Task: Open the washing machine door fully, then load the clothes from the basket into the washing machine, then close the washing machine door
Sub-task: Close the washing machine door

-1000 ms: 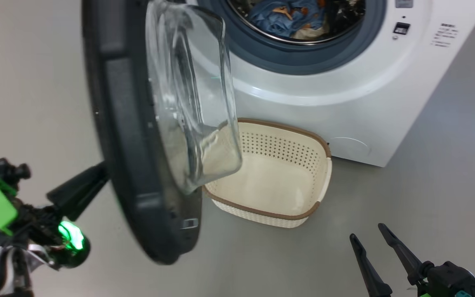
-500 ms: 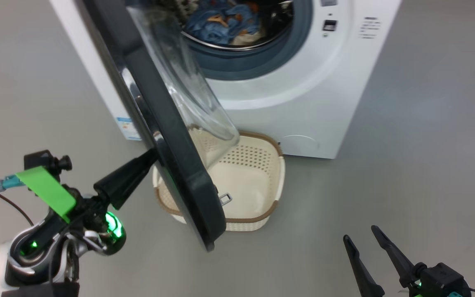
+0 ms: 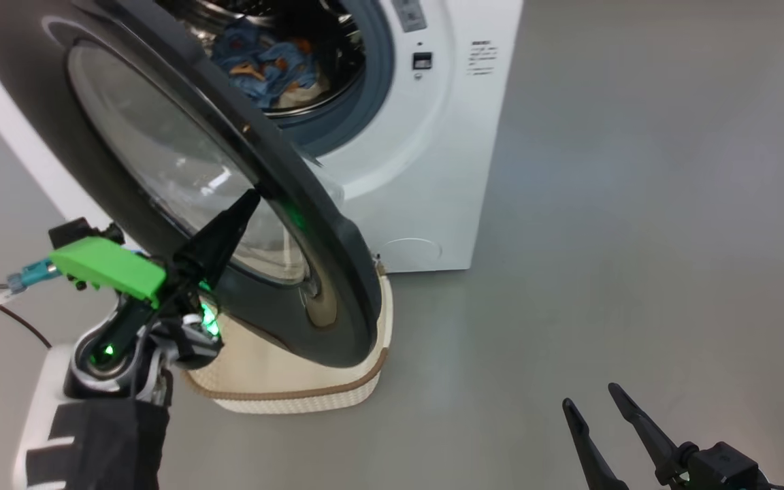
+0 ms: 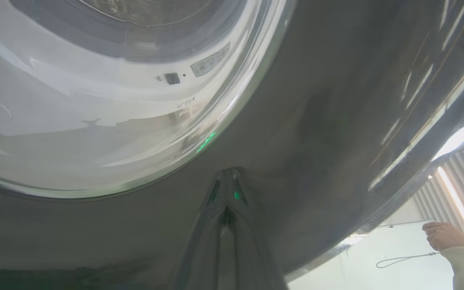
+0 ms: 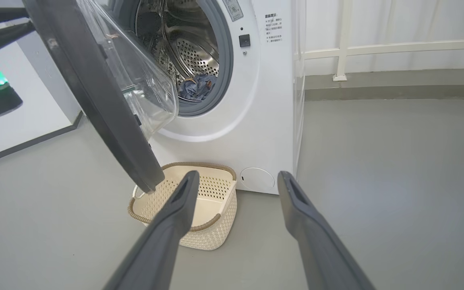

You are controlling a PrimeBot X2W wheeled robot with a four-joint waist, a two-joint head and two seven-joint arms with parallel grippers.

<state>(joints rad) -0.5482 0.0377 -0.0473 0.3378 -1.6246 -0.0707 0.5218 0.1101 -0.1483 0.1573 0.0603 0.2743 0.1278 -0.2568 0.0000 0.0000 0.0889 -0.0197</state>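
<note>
The left gripper (image 3: 246, 202), its two dark fingers pressed together on nothing, is leaning its tips against the outer face of the washing machine door (image 3: 154, 150), on the glossy dark ring just outside the glass bowl. The door is standing partway between open and shut, straight ahead of the pincer and touching it, with its broad outer face turned toward the fingers. Beyond the door, further along that line, the mouth of the washing machine (image 3: 426, 170) is gaping, with the clothes (image 3: 266, 58) lying in a blue, orange and cream heap inside the drum. Below and just ahead of the pincer the basket (image 3: 297, 396) is sitting under the door's free lower edge, empty as far as can be seen. The right gripper (image 3: 589, 396), fingers spread and holding nothing, is hanging well apart, off to the side. By this look the loading is done and the closing is in hand. The left arm is the nearer one, and a push along its fingers should be what carries the door home.
</note>
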